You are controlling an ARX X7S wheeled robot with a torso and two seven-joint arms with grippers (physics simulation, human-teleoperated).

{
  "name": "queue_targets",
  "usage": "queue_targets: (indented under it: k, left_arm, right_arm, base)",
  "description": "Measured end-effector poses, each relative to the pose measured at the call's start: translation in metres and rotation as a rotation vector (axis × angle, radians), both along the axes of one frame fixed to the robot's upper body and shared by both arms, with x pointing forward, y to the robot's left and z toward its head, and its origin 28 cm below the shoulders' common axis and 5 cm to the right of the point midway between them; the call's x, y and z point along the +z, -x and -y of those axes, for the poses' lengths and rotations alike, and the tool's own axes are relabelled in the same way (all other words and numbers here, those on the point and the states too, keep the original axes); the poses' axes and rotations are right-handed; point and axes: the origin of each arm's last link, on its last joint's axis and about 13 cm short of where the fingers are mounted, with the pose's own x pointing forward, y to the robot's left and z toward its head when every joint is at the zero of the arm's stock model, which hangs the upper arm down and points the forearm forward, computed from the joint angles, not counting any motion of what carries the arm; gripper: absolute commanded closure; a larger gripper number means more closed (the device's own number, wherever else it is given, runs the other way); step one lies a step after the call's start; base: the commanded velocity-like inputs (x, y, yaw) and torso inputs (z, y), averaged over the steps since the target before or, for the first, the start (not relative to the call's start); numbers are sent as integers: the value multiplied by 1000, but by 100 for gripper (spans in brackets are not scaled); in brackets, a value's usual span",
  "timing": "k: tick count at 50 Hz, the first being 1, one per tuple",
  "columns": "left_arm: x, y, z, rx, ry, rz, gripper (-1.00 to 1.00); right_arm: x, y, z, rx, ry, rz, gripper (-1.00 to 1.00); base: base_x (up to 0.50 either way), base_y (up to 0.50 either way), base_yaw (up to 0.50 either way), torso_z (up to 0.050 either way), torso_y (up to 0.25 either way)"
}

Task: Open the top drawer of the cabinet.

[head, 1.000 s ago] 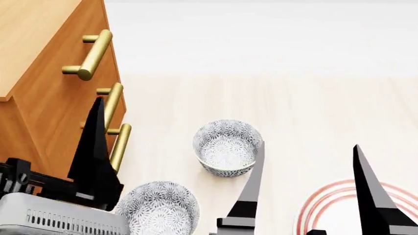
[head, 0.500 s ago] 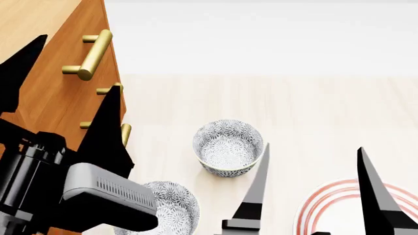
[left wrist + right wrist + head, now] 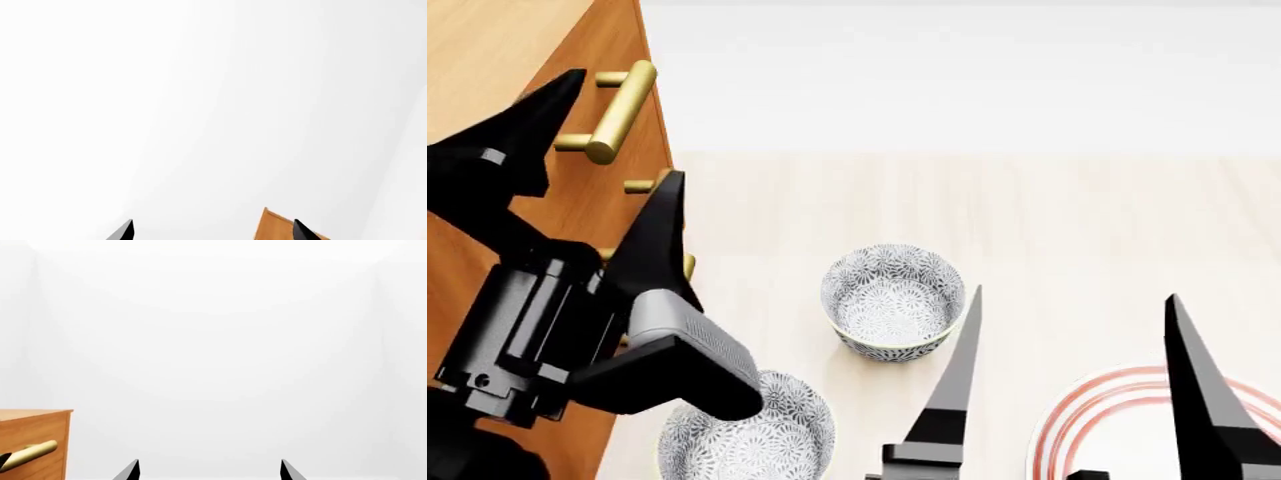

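The cabinet stands at the left of the head view, seen steeply from above. The top drawer looks closed, and its brass bar handle sticks out from its front. My left gripper is open and raised in front of the cabinet, with its fingertips either side of that handle in the picture; I cannot tell if they touch. In the left wrist view the left gripper shows only a cabinet corner. My right gripper is open and empty over the floor. The right wrist view shows the right gripper, the cabinet and the handle.
The two lower handles are partly hidden behind my left gripper. A patterned bowl sits on the pale floor right of the cabinet, and a second bowl sits nearer me. A white plate with red rings lies at the lower right.
My left arm has risen and swung up along the cabinet front, bringing its open fingers from the lower drawers to the top handle. The right gripper has barely shifted.
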Motion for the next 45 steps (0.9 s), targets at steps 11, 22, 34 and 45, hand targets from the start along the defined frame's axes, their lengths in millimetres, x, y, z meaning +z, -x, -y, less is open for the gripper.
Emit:
queue_targets:
  k: [11, 22, 34, 45]
  left_arm:
    - [0, -17, 0, 26, -61, -34, -100]
    - [-1, -31, -1, 83, -105, -89, -100]
    - [-3, -42, -4, 130, -153, -144, -100]
    - [-7, -51, -9, 172, -189, -195, -100]
  right_arm:
    - [2, 0, 1, -2, -4, 2, -100]
    - [2, 0, 1, -2, -6, 3, -100]
    - [2, 0, 1, 0, -7, 2, -100]
    - [1, 0, 0, 1, -7, 1, -100]
  base:
    - [0, 0, 0, 0, 0]
    - [0, 0, 0, 0, 0]
    - [0, 0, 0, 0, 0]
    - [0, 0, 0, 0, 0]
